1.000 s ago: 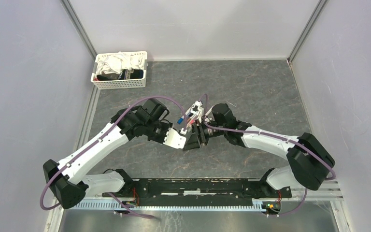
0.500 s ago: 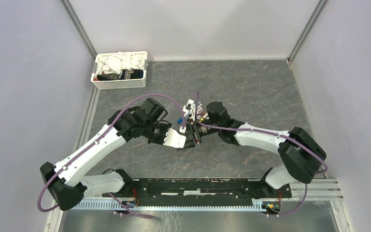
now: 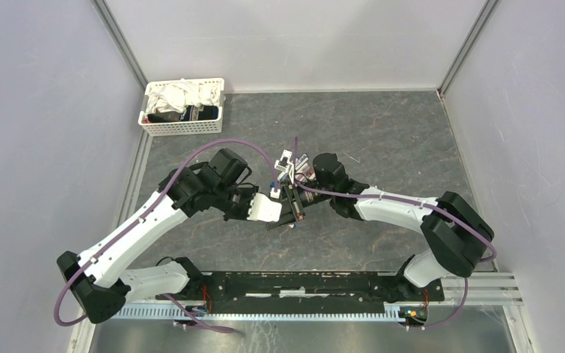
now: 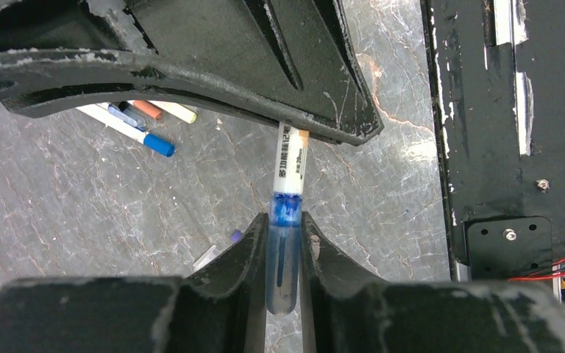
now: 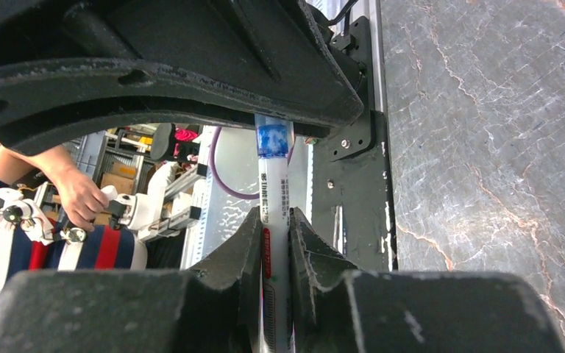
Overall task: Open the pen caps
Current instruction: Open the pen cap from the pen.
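Observation:
One pen is held between both grippers above the table's middle. My left gripper point(image 4: 285, 220) is shut on its translucent blue pen cap point(image 4: 285, 254). The cap still sits against the end of the white barrel point(image 4: 290, 165). My right gripper point(image 5: 272, 217) is shut on that white barrel point(image 5: 274, 193), with the blue cap point(image 5: 272, 140) beyond it at the left gripper's fingers. In the top view the two grippers meet tip to tip, left point(image 3: 278, 213) and right point(image 3: 294, 204). Several other pens point(image 4: 136, 121) lie on the table behind. A tiny purple cap point(image 4: 235, 235) lies loose below.
A white slatted basket point(image 3: 184, 126) of cloths stands at the back left. A pale clear piece point(image 4: 206, 257) lies by the purple cap. The black mounting rail point(image 3: 301, 283) runs along the near edge. Grey walls close in both sides.
Both grippers, still joined on the pen, have risen a little. The right arm reached further left and the left arm drew back.

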Controlling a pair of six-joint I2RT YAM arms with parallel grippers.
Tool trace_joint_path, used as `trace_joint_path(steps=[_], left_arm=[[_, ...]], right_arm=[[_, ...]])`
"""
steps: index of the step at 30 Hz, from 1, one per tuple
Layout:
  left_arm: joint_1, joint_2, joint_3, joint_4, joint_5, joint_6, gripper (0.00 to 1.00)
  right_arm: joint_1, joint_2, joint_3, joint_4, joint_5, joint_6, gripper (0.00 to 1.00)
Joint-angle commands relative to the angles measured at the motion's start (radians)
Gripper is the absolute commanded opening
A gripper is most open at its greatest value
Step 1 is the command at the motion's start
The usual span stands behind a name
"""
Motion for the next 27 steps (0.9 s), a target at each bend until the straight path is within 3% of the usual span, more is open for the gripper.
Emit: trace_joint_path(steps=[1, 3, 7, 11, 18, 22, 26, 27], left_arm=[[-0.012, 0.001, -0.002, 0.093, 0.031, -0.075, 0.26], [-0.013, 0.003, -0.003, 0.100, 0.031, -0.078, 0.26], [-0.013, 0.002, -0.013, 0.105, 0.030, -0.080, 0.37], [-0.014, 0.000, -0.019, 0.095, 0.024, -0.065, 0.40], [-0.015, 0.025, -0.032, -0.019, -0.101, 0.096, 0.22], [-0.016, 0.030, -0.039, -0.017, -0.150, 0.151, 0.03], [-0.017, 0.016, -0.085, -0.011, -0.205, 0.213, 0.02], [-0.018, 0.009, -0.091, -0.007, -0.202, 0.216, 0.02]], right_arm=[[0.019, 0.015, 0.064, 0.077, 0.050, 0.044, 0.20], [0.020, 0.020, 0.064, 0.088, 0.053, 0.055, 0.20], [0.021, 0.023, 0.062, 0.098, 0.063, 0.061, 0.01], [0.022, 0.022, 0.066, 0.064, 0.066, 0.033, 0.00], [0.022, 0.012, 0.129, -0.267, 0.131, -0.171, 0.00], [0.023, 0.010, 0.154, -0.356, 0.156, -0.208, 0.00], [0.023, -0.008, 0.170, -0.413, 0.157, -0.242, 0.00], [0.022, -0.012, 0.170, -0.409, 0.156, -0.239, 0.09]])
